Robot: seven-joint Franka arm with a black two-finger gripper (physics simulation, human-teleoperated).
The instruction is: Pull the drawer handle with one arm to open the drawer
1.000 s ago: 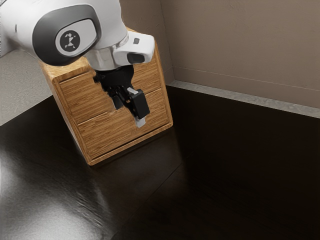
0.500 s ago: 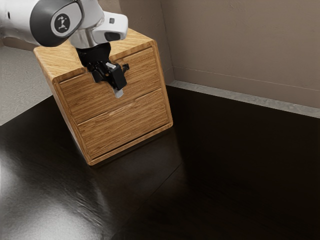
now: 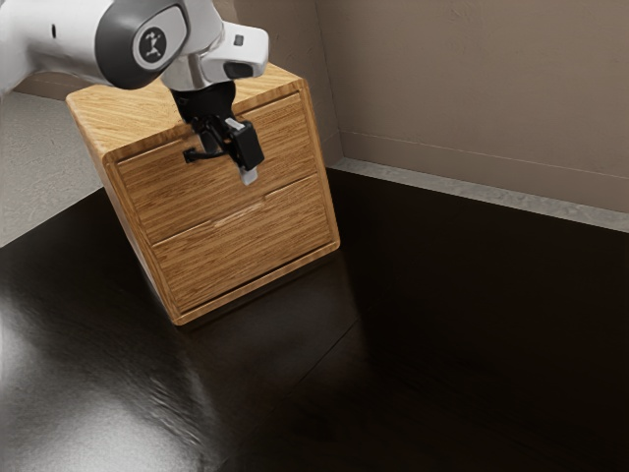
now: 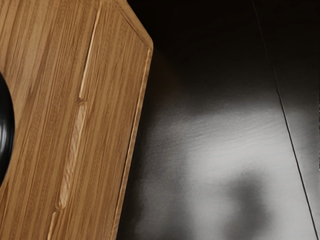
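Observation:
A wooden cabinet point(image 3: 236, 231) with two drawers stands on the dark table. The upper drawer point(image 3: 211, 177) carries a thin black handle point(image 3: 200, 153) and looks closed, flush with the cabinet front. My black gripper point(image 3: 236, 152) sits right at that handle and covers the handle's end toward the exterior view's right. The lower drawer point(image 3: 246, 246) has a flat wooden handle point(image 3: 236, 218), seen close up as the wooden handle point(image 4: 72, 155) on the cabinet front point(image 4: 45, 75) in the wrist view. A round black shape point(image 4: 4, 130) lies beside it.
The dark glossy table point(image 3: 442, 344) stretches wide toward the exterior view's right and front. A beige wall point(image 3: 472, 79) with a pale skirting strip runs behind. The cabinet stands at the table's back corner by a grey surface point(image 3: 39, 167).
My gripper rose from in front of the lower drawer to the upper drawer's handle, then shifted slightly toward the exterior view's right. The drawers have not visibly moved.

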